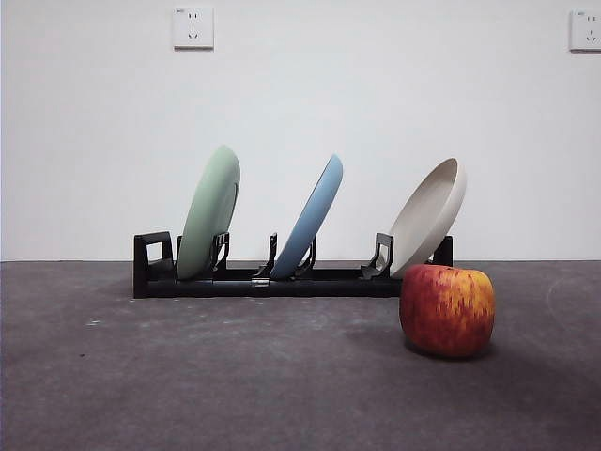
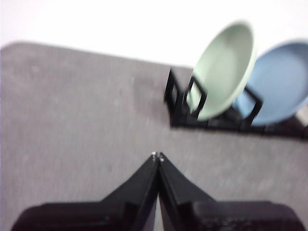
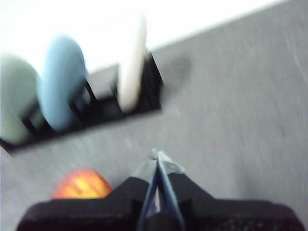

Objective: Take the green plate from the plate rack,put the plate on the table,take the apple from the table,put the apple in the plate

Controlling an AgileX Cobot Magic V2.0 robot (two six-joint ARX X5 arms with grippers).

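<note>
The green plate (image 1: pixel 210 212) stands tilted in the leftmost slot of the black plate rack (image 1: pixel 282 280) at the back of the dark grey table (image 1: pixel 188 376). The red and yellow apple (image 1: pixel 447 309) sits on the table in front of the rack's right end. My left gripper (image 2: pixel 157 156) is shut and empty, above the table short of the green plate (image 2: pixel 224 67) and rack (image 2: pixel 192 113). My right gripper (image 3: pixel 158 155) is shut and empty above the table, with the apple (image 3: pixel 81 184) close beside it and the rack (image 3: pixel 106 113) beyond. Neither gripper shows in the front view.
A blue plate (image 1: pixel 310 216) stands in the rack's middle slot and a beige plate (image 1: pixel 430 214) in its right slot. A white wall with two sockets (image 1: pixel 192 27) rises behind the table.
</note>
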